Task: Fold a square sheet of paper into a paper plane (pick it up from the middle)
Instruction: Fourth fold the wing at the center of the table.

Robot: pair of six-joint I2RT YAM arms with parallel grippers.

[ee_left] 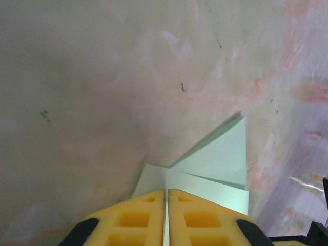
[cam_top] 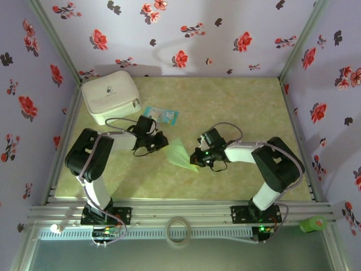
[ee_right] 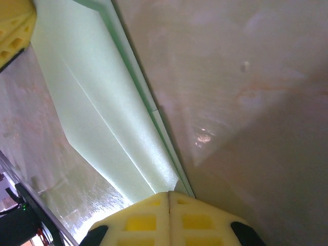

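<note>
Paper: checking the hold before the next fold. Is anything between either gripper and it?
Nothing visible. The left gripper and right gripper each appear closed on the paper itself, at opposite ends. The packet and pouch lie apart, farther back.

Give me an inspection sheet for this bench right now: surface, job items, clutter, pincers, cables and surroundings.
Surface: marbled beige tabletop; no spills seen.
Job's things: green paper sheet, partly folded with visible creases, mid-table between the two arms.
Clutter: white zipped pouch in the far left corner; blue-and-white packet just right of it; tape roll and a green object on the near frame.
Grippers: left pincer shut on one end of the sheet; right pincer shut on the other end.
Cables: black cables loop above each arm's wrist.
Surroundings: floral walls on three sides.
</note>
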